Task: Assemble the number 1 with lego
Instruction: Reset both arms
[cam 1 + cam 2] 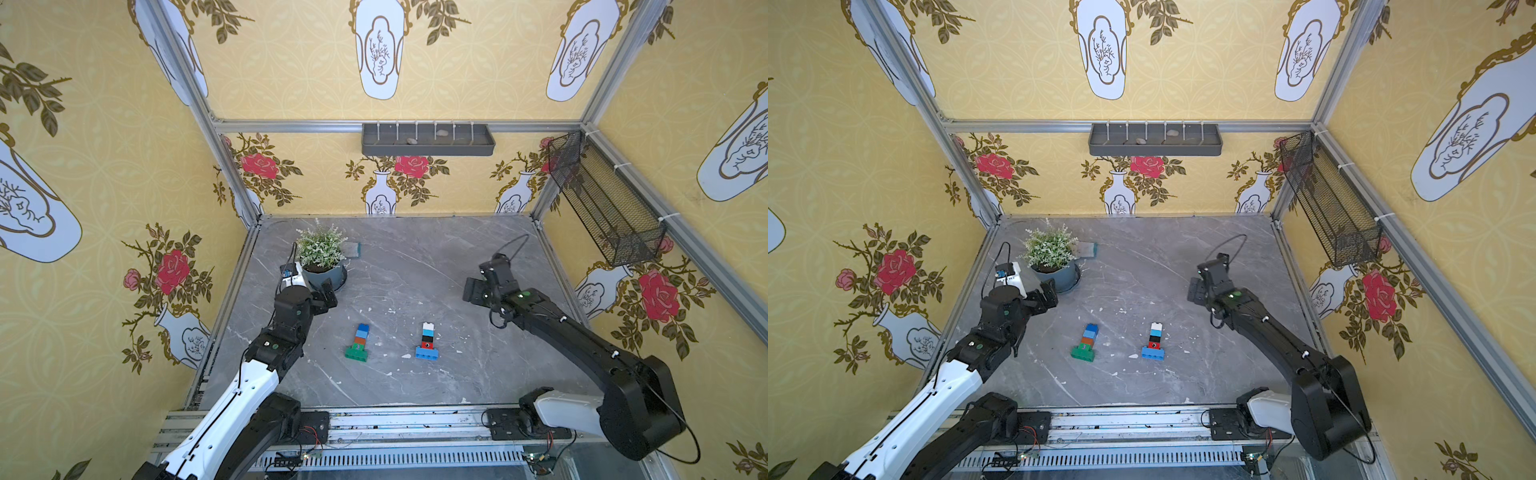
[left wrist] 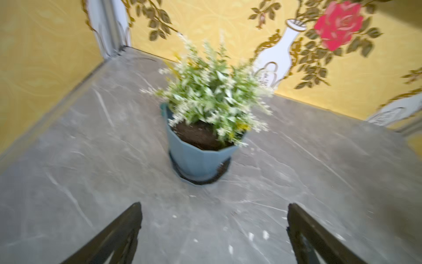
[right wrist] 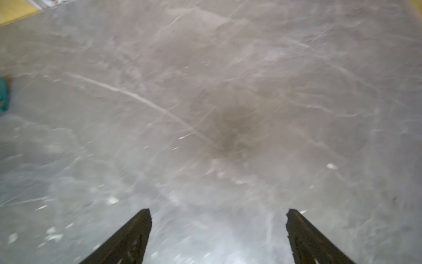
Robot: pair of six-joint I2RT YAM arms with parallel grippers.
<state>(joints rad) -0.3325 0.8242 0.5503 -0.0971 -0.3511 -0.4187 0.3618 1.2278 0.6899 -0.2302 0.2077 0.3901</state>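
Note:
Two lego stacks lie flat on the grey marble table in both top views. One stack (image 1: 358,343) (image 1: 1085,343) has a long green base, then orange-brown, light blue and blue bricks. The other stack (image 1: 427,341) (image 1: 1154,342) has a long blue base, then red, black, light blue and white bricks. My left gripper (image 1: 328,297) (image 1: 1049,296) (image 2: 213,205) is open and empty, far left of the stacks, facing the plant pot. My right gripper (image 1: 473,290) (image 1: 1196,289) (image 3: 218,211) is open and empty above bare table, behind and right of the stacks. Neither wrist view shows any lego.
A blue pot with a green-white plant (image 1: 322,266) (image 1: 1054,266) (image 2: 201,157) stands at the back left, just beyond my left gripper. A flat teal-edged pad (image 1: 352,250) (image 1: 1089,249) lies behind it. A grey shelf tray (image 1: 428,141) and a black mesh basket (image 1: 602,208) hang on the walls.

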